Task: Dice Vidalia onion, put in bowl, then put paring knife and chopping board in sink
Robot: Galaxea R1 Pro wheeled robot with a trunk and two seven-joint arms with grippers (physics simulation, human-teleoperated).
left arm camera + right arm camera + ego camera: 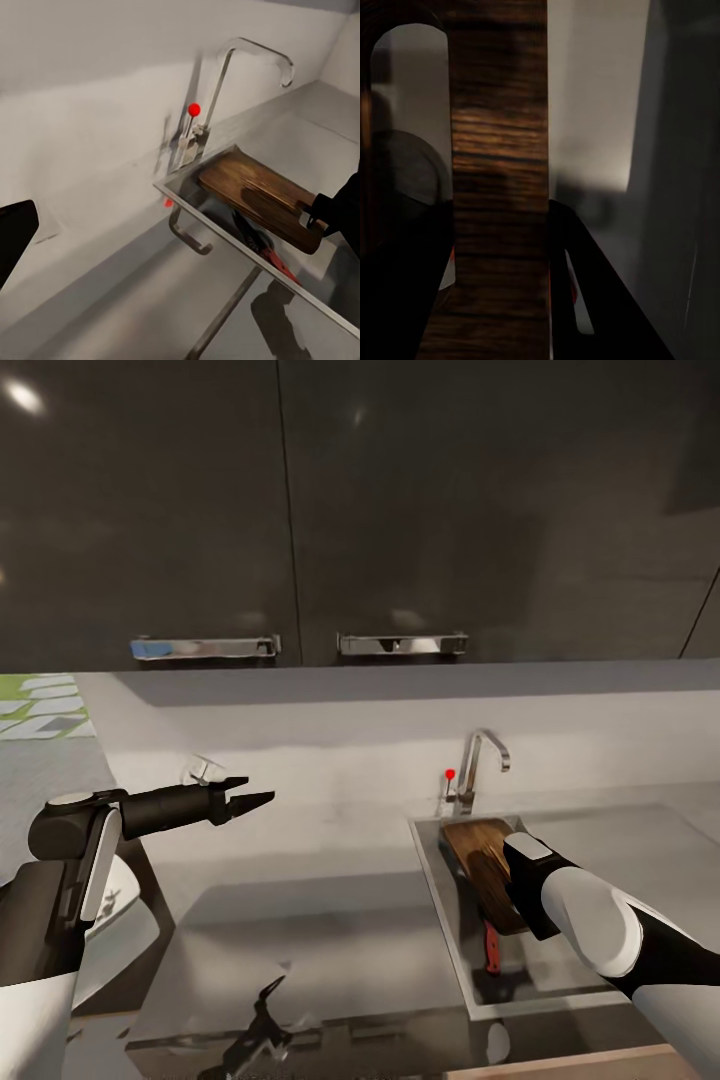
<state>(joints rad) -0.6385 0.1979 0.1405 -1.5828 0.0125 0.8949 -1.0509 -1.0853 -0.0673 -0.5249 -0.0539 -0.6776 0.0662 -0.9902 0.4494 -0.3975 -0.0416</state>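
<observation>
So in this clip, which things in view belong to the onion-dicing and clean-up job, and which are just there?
Part of the job:
- chopping board, held by the right gripper over the sink
- paring knife, lying in the sink
- countertop

Just there:
- tap
- cabinet handles
- left gripper, open, holding nothing

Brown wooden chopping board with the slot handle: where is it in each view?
Head view: the brown wooden chopping board sits lower right, tilted inside the stainless-steel sink, partly under the right arm.
Left wrist view: right of centre, over the basin.
Right wrist view: a vertical plank between the fingers.
Shared landmark: the chrome tap.
</observation>
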